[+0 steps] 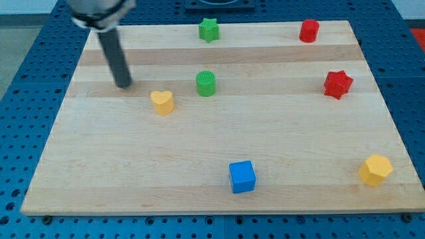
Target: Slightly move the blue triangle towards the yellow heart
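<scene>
The yellow heart (162, 102) lies left of the board's middle. The only blue block (242, 176) looks like a cube and sits near the view's bottom edge, well below and to the right of the heart. I see no blue block of triangular shape. My tip (124, 85) rests on the board at the upper left, a short way up and to the left of the yellow heart and not touching it. It is far from the blue block.
A green cylinder (206, 83) stands just right of the heart. A green star (208, 29) and a red cylinder (309, 30) sit near the top edge. A red star (337, 84) is at the right, and a yellow hexagon (375, 170) at the bottom right.
</scene>
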